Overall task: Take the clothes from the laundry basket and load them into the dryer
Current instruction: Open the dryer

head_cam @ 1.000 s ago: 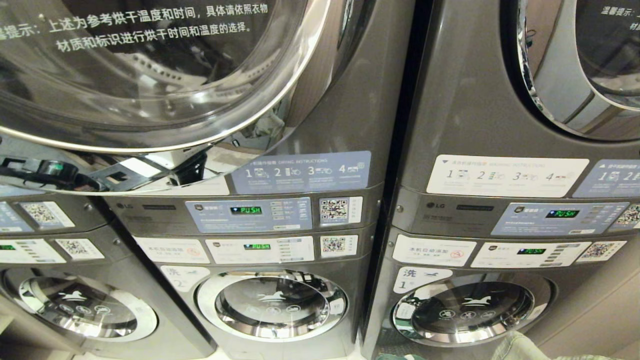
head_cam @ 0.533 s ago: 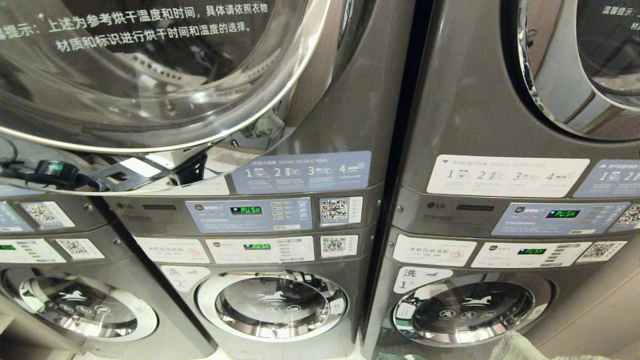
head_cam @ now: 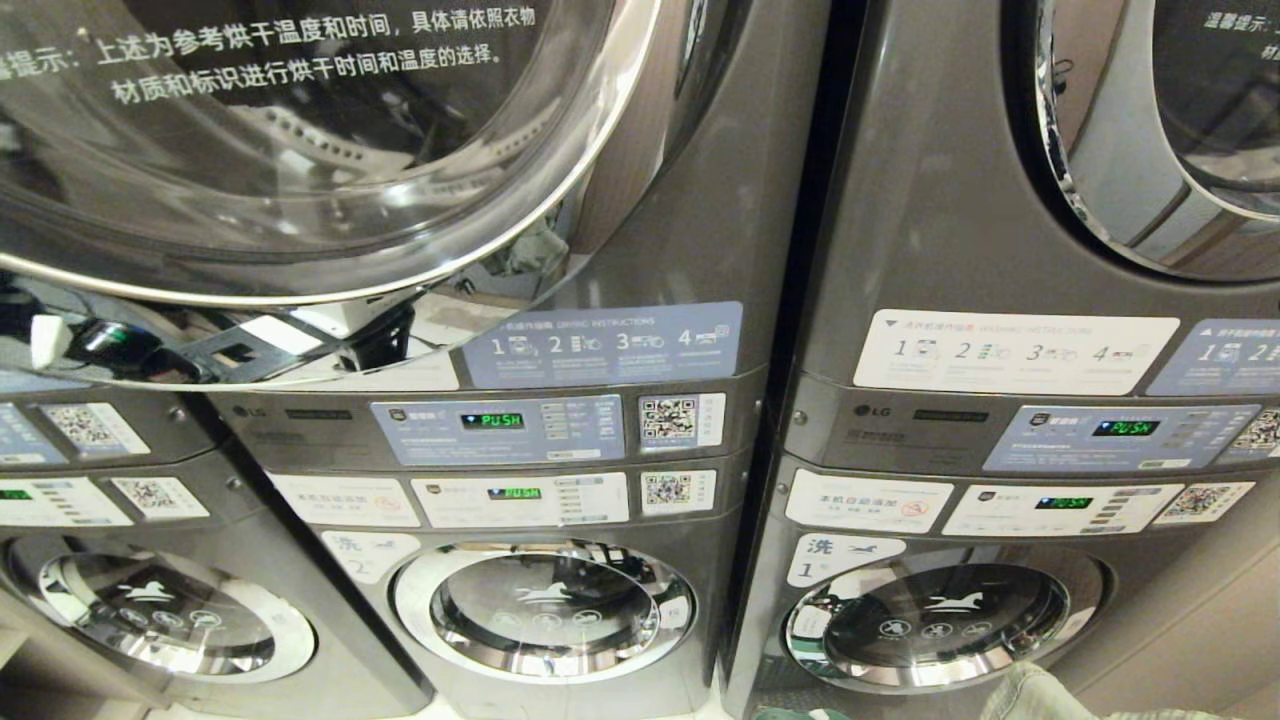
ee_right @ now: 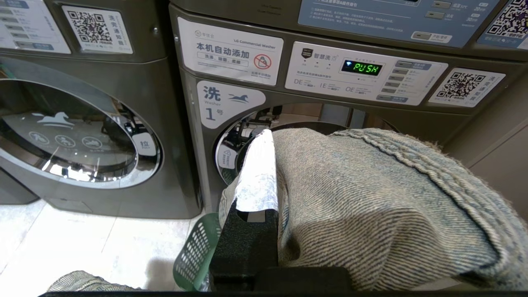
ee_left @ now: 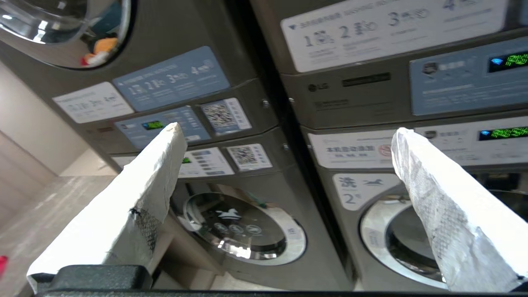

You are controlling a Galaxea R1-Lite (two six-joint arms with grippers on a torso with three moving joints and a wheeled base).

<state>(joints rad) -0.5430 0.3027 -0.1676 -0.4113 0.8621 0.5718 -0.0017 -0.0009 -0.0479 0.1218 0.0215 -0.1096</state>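
3 stacked machine columns fill the head view; the open dryer door (head_cam: 300,150) swings out at 10 o'clock. Left gripper (ee_left: 284,142): jaws spread wide and empty, facing the washer panels. Right gripper (ee_right: 264,165): jaws narrow, clamped on the denim garment (ee_right: 371,206) before washer 1 (ee_right: 231,99). Green laundry basket (ee_right: 194,251) sits at 7 o'clock of that gripper.
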